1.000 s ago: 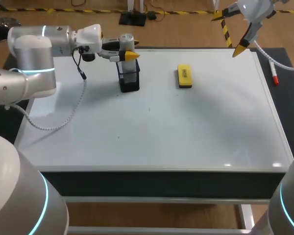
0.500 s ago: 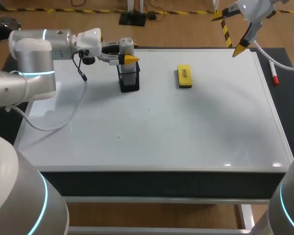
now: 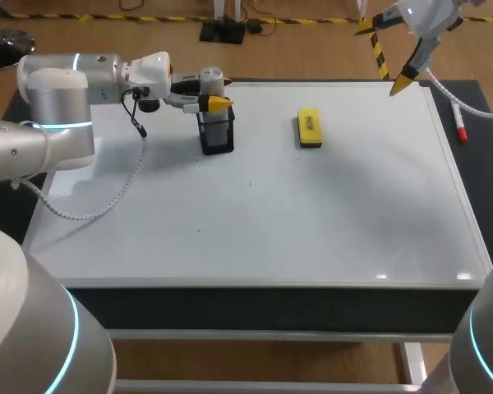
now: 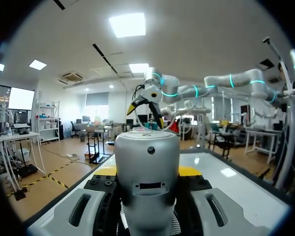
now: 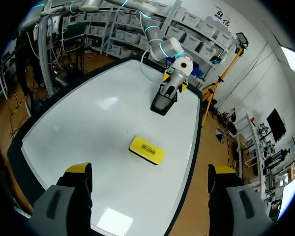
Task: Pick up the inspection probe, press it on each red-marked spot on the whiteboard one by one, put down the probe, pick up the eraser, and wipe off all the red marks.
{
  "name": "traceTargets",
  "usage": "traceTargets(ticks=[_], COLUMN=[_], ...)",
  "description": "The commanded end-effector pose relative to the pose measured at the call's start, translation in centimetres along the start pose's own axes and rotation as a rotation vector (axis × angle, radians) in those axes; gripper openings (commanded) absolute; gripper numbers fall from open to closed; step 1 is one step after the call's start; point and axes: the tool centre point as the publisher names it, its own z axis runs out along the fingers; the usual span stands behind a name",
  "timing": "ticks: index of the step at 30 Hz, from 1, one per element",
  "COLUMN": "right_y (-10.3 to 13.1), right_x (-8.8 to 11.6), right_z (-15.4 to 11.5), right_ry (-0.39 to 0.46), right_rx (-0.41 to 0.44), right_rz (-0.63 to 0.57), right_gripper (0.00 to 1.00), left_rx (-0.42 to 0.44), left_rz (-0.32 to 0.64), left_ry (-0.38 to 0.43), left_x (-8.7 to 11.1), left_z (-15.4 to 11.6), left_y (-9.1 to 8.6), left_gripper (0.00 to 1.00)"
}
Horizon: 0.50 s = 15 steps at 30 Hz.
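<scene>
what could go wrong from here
The inspection probe sits in the left jaws at the mouth of the black mesh holder. It may catch the rim and tip the holder. I see no clear red marks on the whiteboard, so presses may land wrong.

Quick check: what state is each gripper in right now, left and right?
Left gripper: closed on the inspection probe.
Right gripper: open, holding nothing.

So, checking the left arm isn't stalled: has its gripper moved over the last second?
Yes. The left gripper, shut on the probe, has sunk slightly toward the black holder.
</scene>
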Motion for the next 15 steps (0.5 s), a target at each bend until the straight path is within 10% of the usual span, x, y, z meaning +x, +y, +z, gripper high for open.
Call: traceTargets(ticks=[1,3,6,7,15], right_y=[0.0,0.0,0.0,0.0,0.0], right_x=[0.0,0.0,0.0,0.0,0.0], right_z=[-0.1,-0.1,-0.1,-0.1,-0.1], right_ry=[0.004,0.004,0.004,0.004,0.004], right_rx=[0.003,0.003,0.003,0.003,0.003], right_rz=[-0.001,-0.001,-0.001,-0.001,-0.001], right_gripper=[1.00,1.00,1.00,1.00,1.00], left_rx=[0.010,0.011,0.010,0.008,-0.044], left_rz=[-0.005,-0.007,-0.009,-0.006,0.001], left_ry=[0.007,0.005,0.005,0.005,-0.048], left_x=[-0.5,-0.5,-0.4,-0.3,0.3], left_z=[0.0,0.0,0.0,0.0,-0.6], left_y=[0.6,0.7,0.6,0.4,-1.0], left_gripper=[0.00,0.01,0.54,0.99,1.00])
